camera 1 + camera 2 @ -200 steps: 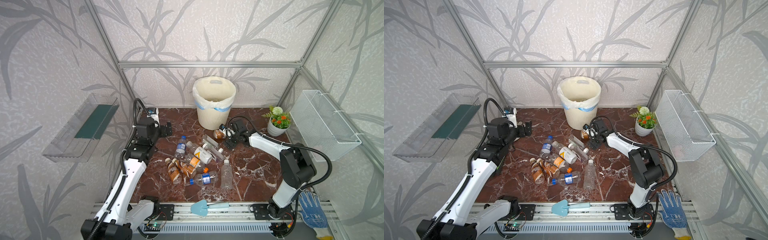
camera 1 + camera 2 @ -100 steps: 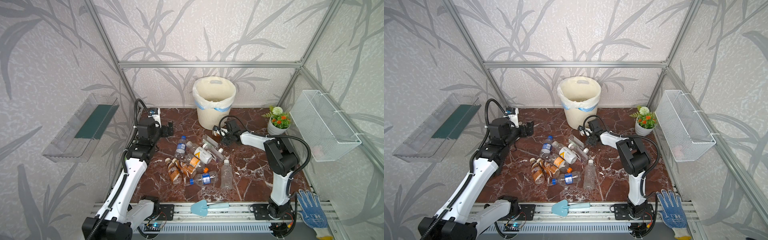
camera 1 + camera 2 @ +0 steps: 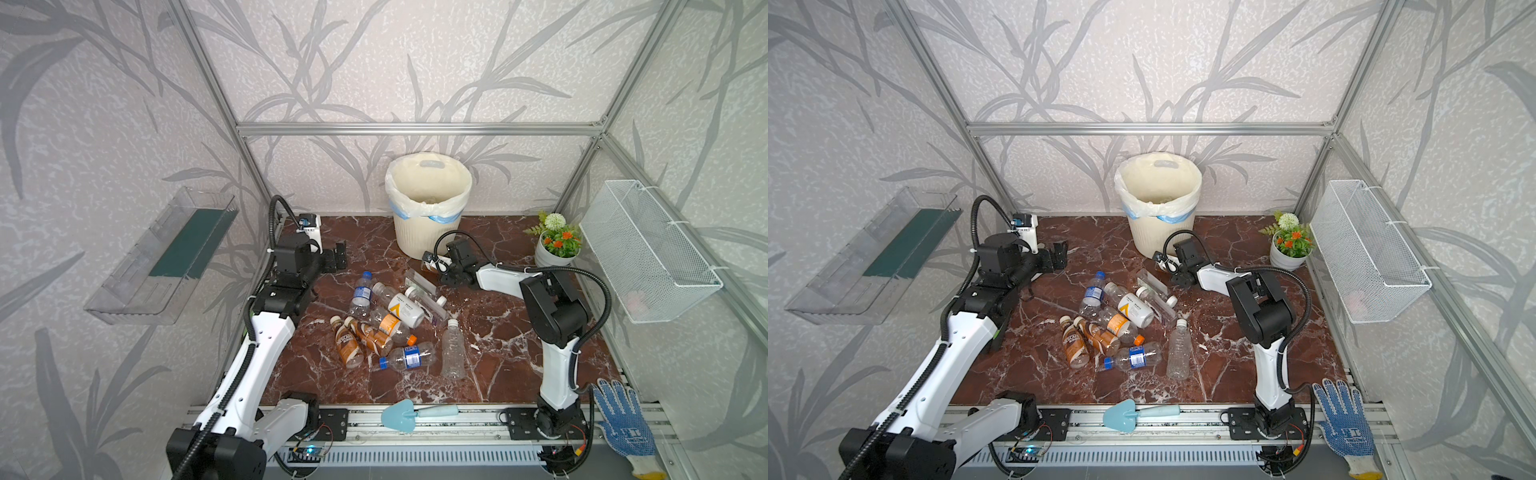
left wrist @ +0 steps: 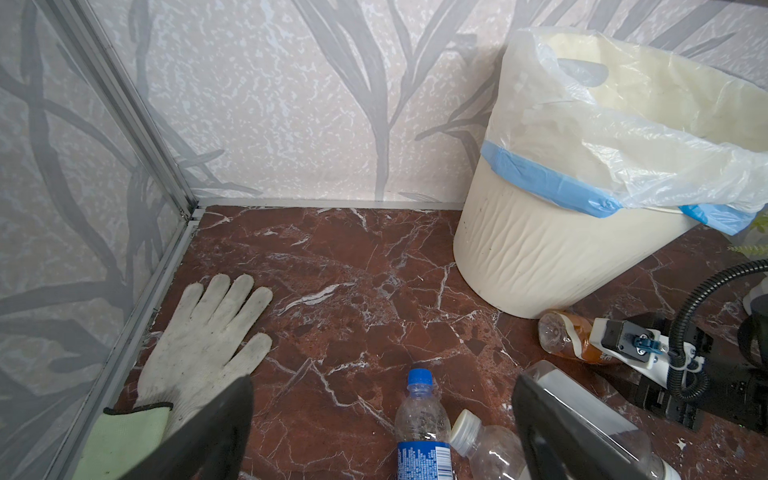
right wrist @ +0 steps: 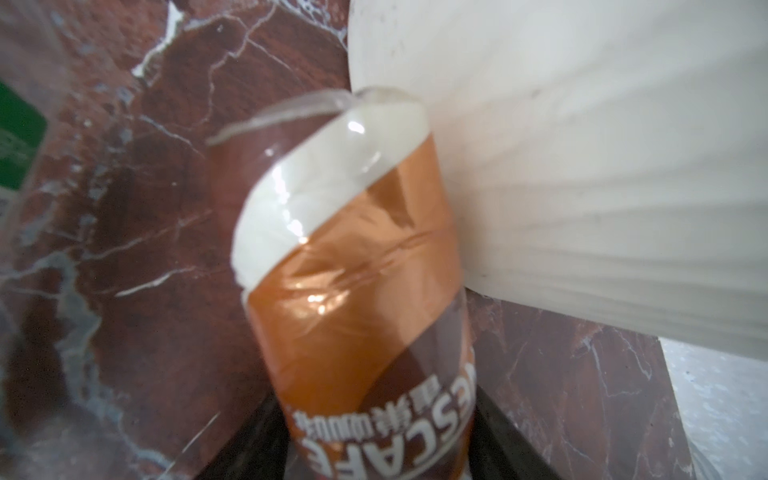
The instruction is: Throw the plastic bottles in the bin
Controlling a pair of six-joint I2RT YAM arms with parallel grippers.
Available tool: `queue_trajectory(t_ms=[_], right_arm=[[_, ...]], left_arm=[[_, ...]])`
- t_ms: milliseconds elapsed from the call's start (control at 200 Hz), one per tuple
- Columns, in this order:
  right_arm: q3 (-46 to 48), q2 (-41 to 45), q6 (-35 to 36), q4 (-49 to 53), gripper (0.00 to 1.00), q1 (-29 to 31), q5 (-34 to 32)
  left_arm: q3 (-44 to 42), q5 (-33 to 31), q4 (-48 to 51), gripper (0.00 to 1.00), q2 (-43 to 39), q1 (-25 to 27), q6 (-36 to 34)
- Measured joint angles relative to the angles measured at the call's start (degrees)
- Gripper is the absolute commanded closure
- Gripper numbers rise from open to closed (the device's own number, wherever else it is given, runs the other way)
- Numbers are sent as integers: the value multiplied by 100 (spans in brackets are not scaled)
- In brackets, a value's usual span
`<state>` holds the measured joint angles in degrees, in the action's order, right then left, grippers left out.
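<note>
Right wrist view: your right gripper [image 5: 380,436] pinches a brown-labelled bottle [image 5: 353,291] lying on the marble floor [image 3: 498,353] just beside the bin [image 5: 582,166] (far centre). Your left gripper [image 4: 382,388] hangs spread wide, far left; other bottles [image 3: 386,320] lie mid-floor.

Red-brown marble tabletop [image 3: 498,361]: bin [image 3: 424,237] at back, plastic bottles [image 3: 390,320] heaped centre, brown-label bottle [image 4: 577,340] by bin, flower pot [image 3: 552,259], white glove [image 4: 208,332].
</note>
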<state>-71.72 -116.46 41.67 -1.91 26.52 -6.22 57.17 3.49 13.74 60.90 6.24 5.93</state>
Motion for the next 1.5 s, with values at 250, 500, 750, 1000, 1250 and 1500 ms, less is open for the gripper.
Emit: queue_trajectory(t_ms=[250,500,750,1000,1250,1500], right_arm=[[118,44,-125,-114,56,66,-72],[907,763,-645,-164,57,92,22],[1917,2055,-1843,-726,57,103,326],[2573,3705,-2817,-1215,52,175,472],[2570,5729,-2835,-1134,49,243,271],[2111,7023,-2771,-1270,48,243,107]], left_arm=[[0,72,0,5,2,-33,9],[0,160,4,5,2,-52,20],[11,289,22,6,4,-52,37],[13,459,17,6,149,-70,122],[11,586,-2,7,267,-72,186],[11,608,-52,8,389,-72,243]])
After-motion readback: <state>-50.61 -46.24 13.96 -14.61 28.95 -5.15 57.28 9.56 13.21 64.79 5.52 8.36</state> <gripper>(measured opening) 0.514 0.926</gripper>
